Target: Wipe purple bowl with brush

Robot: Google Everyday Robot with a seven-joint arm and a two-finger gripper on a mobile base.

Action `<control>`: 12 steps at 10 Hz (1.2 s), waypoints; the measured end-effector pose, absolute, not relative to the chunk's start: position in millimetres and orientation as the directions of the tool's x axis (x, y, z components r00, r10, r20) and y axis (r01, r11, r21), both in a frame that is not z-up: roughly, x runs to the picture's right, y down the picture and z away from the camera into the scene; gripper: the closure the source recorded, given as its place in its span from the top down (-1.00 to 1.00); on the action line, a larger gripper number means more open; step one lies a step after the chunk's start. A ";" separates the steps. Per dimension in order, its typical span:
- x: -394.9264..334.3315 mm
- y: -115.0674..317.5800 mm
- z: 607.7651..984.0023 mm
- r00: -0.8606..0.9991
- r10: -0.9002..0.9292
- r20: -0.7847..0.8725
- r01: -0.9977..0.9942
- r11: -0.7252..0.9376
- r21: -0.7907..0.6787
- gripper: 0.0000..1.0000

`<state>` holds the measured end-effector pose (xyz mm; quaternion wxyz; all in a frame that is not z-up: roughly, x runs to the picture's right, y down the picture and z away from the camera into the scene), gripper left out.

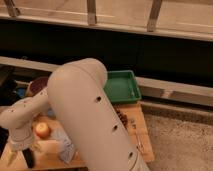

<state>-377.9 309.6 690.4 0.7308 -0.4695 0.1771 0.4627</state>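
Purple bowl [38, 85] sits by the far-left corner of your bench [136, 126]; your gripper [20, 158] hangs wide open over its near-left corner.

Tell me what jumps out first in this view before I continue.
The robot's big white arm fills the middle, sweeping from the bottom edge to the lower left, where the pincer hangs open over the wooden table's front-left corner. Behind it, a green tray sits by the table's far edge, and the purple bowl peeks out at the left, partly hidden by the arm.
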 end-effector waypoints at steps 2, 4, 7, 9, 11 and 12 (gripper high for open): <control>-370.1 294.2 693.0 0.418 0.580 -0.699 -0.890 0.107 -0.443 0.60; -372.3 279.6 695.7 0.390 0.621 -0.680 -0.903 0.115 -0.414 0.60; -377.6 270.6 705.4 0.395 0.637 -0.662 -0.894 0.100 -0.438 0.60; -385.3 270.0 708.8 0.410 0.638 -0.652 -0.881 0.090 -0.465 0.60; -392.1 270.6 709.9 0.422 0.637 -0.645 -0.870 0.087 -0.485 0.60; -395.1 271.4 710.7 0.428 0.635 -0.643 -0.867 0.087 -0.490 0.60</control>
